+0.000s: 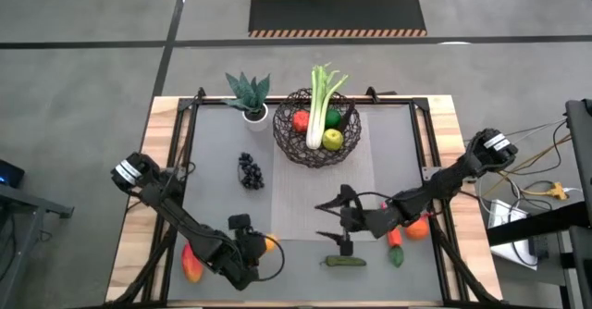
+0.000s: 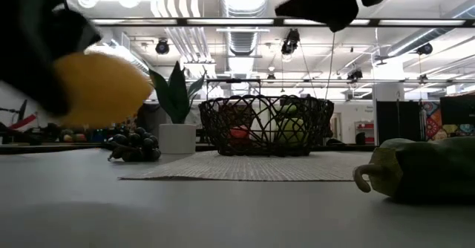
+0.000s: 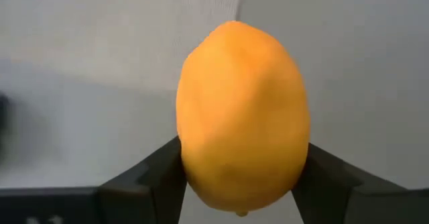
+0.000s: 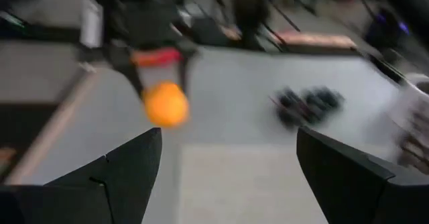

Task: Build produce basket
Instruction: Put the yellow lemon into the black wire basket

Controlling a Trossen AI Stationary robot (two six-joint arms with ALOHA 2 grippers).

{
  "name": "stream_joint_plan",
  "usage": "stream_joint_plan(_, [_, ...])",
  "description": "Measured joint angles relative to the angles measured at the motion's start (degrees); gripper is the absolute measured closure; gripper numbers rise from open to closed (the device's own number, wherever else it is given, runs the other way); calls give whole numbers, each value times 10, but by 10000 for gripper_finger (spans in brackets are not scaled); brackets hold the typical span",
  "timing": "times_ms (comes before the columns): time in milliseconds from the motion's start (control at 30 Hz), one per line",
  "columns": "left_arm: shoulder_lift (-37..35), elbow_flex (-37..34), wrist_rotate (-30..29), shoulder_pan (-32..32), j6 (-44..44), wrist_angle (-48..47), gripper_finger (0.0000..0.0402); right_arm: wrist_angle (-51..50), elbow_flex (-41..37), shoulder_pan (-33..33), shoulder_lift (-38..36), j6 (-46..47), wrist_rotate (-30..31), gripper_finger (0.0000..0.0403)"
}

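Note:
The wire basket (image 1: 314, 129) stands at the table's far middle and holds a leek (image 1: 323, 92) and red, green and yellow-green fruits. My left gripper (image 1: 264, 246) is near the table's front left, shut on an orange-yellow, lemon-shaped fruit (image 3: 241, 110). That fruit also shows in the low view (image 2: 100, 88). My right gripper (image 1: 324, 220) hovers open over the mat at the near middle, nothing between its fingers (image 4: 134, 163). Dark grapes (image 1: 251, 170) lie on the table left of the mat. A long green vegetable (image 1: 345, 262) lies by the front edge. My left gripper pinches the orange-yellow fruit between its two fingers (image 3: 157, 177), one on each of its long sides (image 3: 191, 163), near the end closest to the gripper. The fingers slant down from the table's left. The fruit is lifted clear of the table.
A white pot with a spiky plant (image 1: 248, 96) stands left of the basket. An orange fruit (image 1: 416, 228), a red-orange piece (image 1: 395, 240) and a green one (image 1: 396, 256) lie under my right arm. A red-orange fruit (image 1: 191, 263) lies at the near left.

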Motion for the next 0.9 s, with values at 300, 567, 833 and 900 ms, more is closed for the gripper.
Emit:
stream_joint_plan(300, [-52,-1,-201,1,187,129,192,267,-56,-11,70,-87,-34,76])
stream_joint_plan(567, [-60,-2,-246,7,417,332,190,381,-14,-24,160,-144,-114,76])
stream_joint_plan(833, [-58,-4,-246,20,446,358,190,446,25,-25,191,-212,-168,76])
stream_joint_plan(900, [-58,-6,-245,24,446,359,190,447,33,-26,190,-228,-169,77])
